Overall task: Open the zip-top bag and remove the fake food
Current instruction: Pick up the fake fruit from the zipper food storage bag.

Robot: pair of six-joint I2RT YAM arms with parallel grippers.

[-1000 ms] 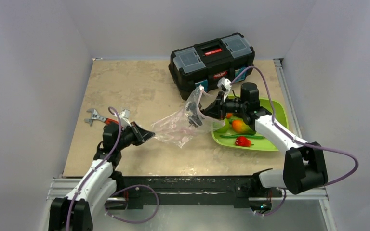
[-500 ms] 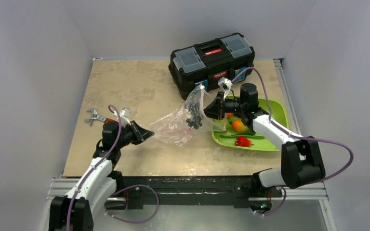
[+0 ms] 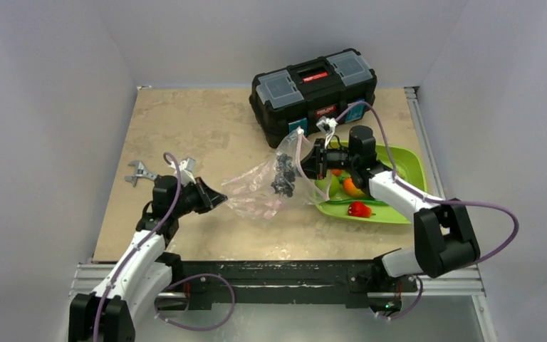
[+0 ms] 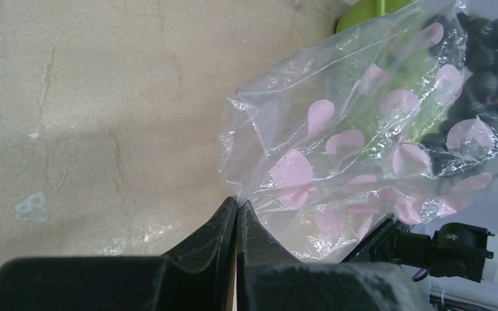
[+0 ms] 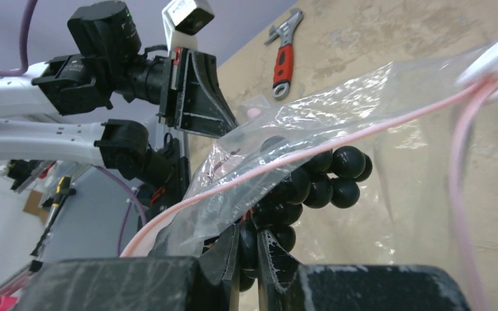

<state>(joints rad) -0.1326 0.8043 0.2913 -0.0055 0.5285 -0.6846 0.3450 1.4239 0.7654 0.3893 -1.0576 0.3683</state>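
Left end effector [image 3: 222, 197]: jaws pressed together on the left corner of the zip-top bag [image 3: 260, 189], which spans rightward over the worktop [image 3: 206, 128] to the right end effector [image 3: 308, 161], whose jaws are almost together, pinching the dark grapes in the bag's mouth. The grapes [image 3: 283, 176] are inside the bag, just left of the right end effector. Farther right, a green tray [image 3: 409, 167] carries a mango [image 3: 354, 188] and a red pepper [image 3: 359, 209].

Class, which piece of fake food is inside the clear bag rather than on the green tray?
The dark grapes; the red pepper and mango lie on the tray.
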